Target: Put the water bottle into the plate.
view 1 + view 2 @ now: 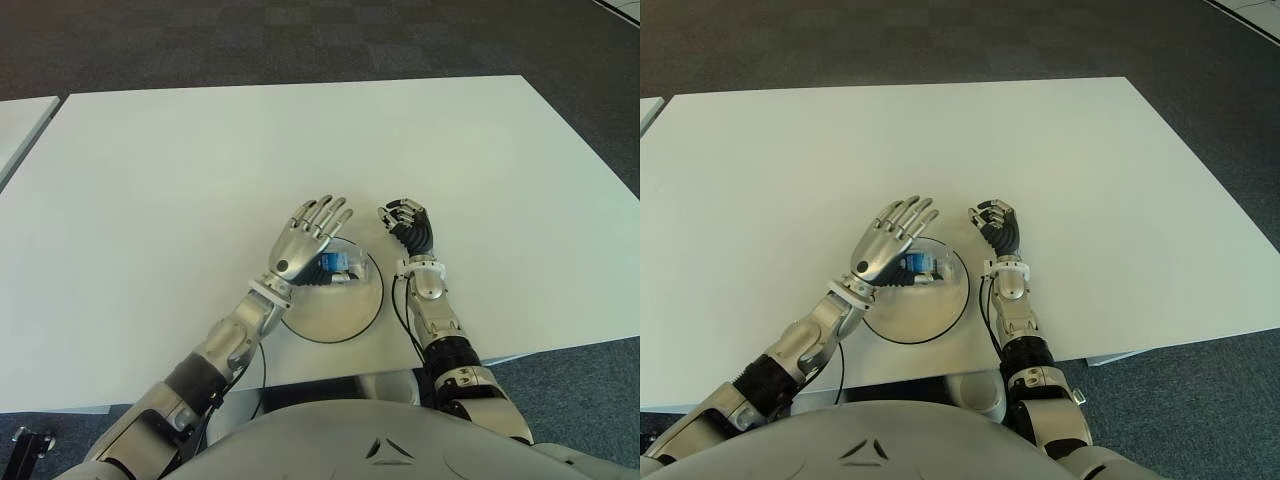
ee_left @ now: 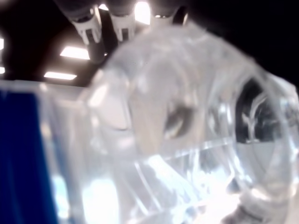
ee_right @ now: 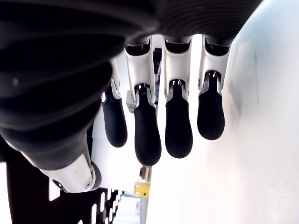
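Note:
A clear water bottle (image 1: 338, 265) with a blue label lies on its side in the round silvery plate (image 1: 335, 312) near the table's front edge. My left hand (image 1: 305, 240) hovers over the plate's left part with straight, spread fingers, and the bottle pokes out from under its palm. The bottle (image 2: 177, 140) fills the left wrist view from very close, with extended fingers (image 2: 88, 28) beyond it. Just right of the plate my right hand (image 1: 405, 222) shows with its fingers (image 3: 147, 140) curled and holding nothing.
The white table (image 1: 200, 170) stretches wide behind and to both sides of the plate. A second white table's corner (image 1: 20, 120) shows at far left. Dark carpet (image 1: 300, 40) lies beyond. A black cable (image 1: 263, 368) hangs by my left forearm.

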